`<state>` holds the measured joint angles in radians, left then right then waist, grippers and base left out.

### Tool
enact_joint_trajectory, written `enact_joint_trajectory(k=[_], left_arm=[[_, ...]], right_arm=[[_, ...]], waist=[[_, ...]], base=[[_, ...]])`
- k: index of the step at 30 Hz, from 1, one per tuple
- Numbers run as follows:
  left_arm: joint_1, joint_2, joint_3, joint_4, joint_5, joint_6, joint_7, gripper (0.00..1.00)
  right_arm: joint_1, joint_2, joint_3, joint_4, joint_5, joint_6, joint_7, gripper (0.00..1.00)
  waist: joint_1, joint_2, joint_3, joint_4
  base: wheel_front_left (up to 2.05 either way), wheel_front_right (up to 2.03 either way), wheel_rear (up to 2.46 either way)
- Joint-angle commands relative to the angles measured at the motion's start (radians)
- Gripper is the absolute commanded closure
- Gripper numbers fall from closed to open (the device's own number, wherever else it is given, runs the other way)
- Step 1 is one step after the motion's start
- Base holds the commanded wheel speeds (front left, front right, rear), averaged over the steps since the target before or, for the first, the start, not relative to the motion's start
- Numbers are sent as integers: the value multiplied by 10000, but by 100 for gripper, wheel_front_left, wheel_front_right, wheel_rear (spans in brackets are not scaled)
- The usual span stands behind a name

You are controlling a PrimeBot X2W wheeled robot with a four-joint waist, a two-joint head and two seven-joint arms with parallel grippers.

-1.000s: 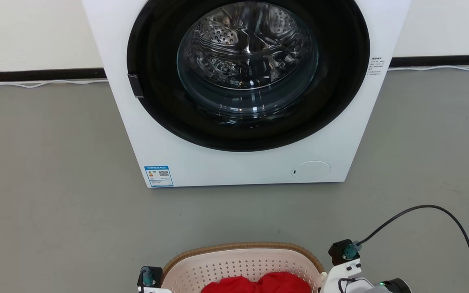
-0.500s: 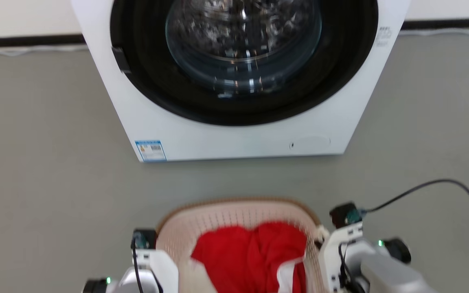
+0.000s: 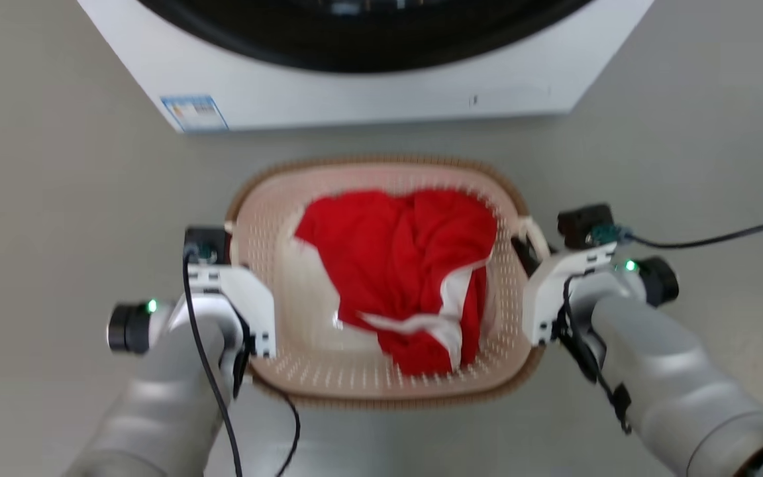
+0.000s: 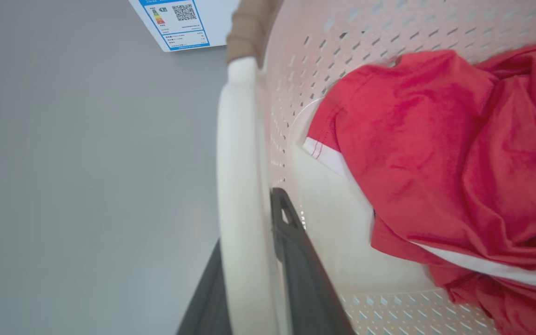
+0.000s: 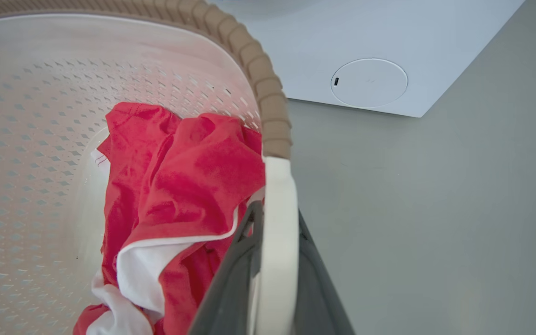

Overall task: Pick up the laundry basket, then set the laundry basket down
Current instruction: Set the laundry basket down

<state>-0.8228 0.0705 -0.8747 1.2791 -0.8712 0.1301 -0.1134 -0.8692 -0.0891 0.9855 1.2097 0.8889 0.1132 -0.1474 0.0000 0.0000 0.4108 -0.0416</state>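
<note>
Holding one laundry basket (image 3: 355,379), left gripper (image 4: 256,232) and right gripper (image 5: 277,221) jaws clamp two handles (image 4: 233,139).

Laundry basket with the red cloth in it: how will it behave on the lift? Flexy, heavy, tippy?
Probably light: the laundry basket is perforated plastic holding only a red-and-white cloth. Walls may flex some. Left claw and right claw pinch opposite side handles, so tipping seems unlikely.

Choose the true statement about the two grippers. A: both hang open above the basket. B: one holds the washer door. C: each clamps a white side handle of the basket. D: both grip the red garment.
C: the left gripper and the right gripper each have a white handle of the laundry basket pinched between their fingers.
</note>
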Motion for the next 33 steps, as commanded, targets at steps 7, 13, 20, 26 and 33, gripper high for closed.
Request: enact_joint_trajectory(k=[7,13,20,26,33], left_arm=[[-1933,209,121,-56,285,204,-437,100],[-2800,335,101,-3,361,253,-504,100],[-3283,330,176,35,285,250,-581,100],[-3524,301,154,64,278,226,-680,100],[-3558,297,93,89,276,224,-702,100]], right_arm=[[-1346,389,-108,143,-440,175,-876,100],[-2198,389,-349,245,-541,175,-1057,100],[-2679,389,-496,410,-733,175,-1118,100],[-2826,389,-720,534,-879,175,-1138,100],[-2775,389,-1001,545,-1093,175,-1142,100]], waist=[[0,0,3181,-49],[0,0,4289,-191],[0,0,4770,-228],[0,0,4914,-211],[0,0,4965,-213]], base=[[0,0,0],[0,0,0],[0,0,0],[0,0,0],[0,0,0]])
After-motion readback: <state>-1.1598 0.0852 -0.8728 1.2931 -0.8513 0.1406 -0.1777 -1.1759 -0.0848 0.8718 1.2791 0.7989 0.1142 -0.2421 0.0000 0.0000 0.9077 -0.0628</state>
